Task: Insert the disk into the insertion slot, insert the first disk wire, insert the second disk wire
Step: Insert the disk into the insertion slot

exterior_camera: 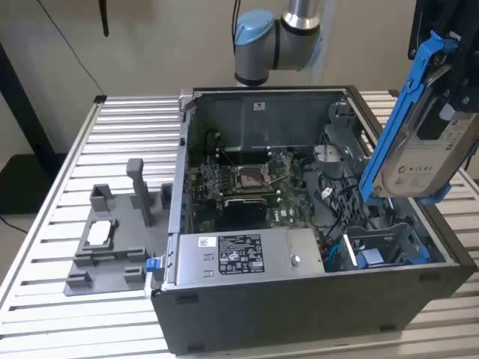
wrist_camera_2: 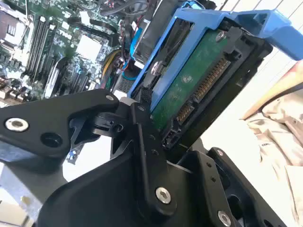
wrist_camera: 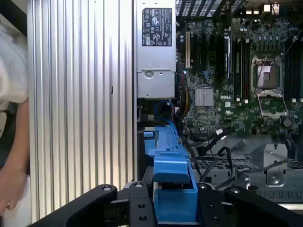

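Over the open case (exterior_camera: 314, 314), I have my gripper (wrist_camera: 174, 208) clamped on the disk (exterior_camera: 419, 161): stiff, fairly heavy, I judge, best held by its blue frame (exterior_camera: 397, 112).

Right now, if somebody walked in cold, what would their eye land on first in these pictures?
The bright blue frame of the disk, gripped by the claw, hangs tilted in the air above the exterior view's right end of the case. Then comes the open dark grey case itself, its green motherboard bare in the middle and the grey insertion slot below the disk.
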### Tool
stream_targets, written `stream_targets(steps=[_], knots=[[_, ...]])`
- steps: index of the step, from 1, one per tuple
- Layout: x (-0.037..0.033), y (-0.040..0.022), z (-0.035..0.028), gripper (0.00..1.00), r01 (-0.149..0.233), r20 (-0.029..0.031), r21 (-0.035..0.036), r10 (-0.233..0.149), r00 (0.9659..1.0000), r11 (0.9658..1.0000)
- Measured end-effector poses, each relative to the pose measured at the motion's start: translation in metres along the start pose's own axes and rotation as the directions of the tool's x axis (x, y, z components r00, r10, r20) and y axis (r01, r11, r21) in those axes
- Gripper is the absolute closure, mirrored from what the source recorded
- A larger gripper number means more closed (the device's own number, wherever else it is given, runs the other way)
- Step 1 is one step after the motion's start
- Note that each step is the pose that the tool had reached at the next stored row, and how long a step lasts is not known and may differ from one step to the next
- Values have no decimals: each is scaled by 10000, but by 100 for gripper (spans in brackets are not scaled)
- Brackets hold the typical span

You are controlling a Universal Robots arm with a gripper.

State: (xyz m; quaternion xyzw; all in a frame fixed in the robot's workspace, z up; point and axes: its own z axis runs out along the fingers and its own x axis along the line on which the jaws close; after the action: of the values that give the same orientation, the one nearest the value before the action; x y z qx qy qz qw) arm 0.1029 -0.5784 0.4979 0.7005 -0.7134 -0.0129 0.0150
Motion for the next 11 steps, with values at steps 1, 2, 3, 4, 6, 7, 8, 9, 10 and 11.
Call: stream_targets(steps=[1, 2, 3, 4, 6, 7, 8, 9, 10, 11], knots=[[0, 0, 0, 67, 0, 0, 0, 0, 10000, 10000], [0, 0, 0, 67, 0, 0, 0, 0, 10000, 10000], [0, 0, 0, 67, 0, 0, 0, 0, 10000, 10000], [0, 0, 0, 67, 0, 0, 0, 0, 10000, 10000], [0, 0, 0, 67, 0, 0, 0, 0, 10000, 10000], [0, 0, 0, 67, 0, 0, 0, 0, 10000, 10000], [0, 0, 0, 67, 0, -1, 0, 0, 10000, 10000], [0, 0, 0, 67, -1, -3, 0, 1, 10000, 10000], [0, 0, 2, 67, 0, -9, 0, 0, 10000, 10000], [0, 0, 2, 67, 0, -10, 0, 0, 10000, 10000]])
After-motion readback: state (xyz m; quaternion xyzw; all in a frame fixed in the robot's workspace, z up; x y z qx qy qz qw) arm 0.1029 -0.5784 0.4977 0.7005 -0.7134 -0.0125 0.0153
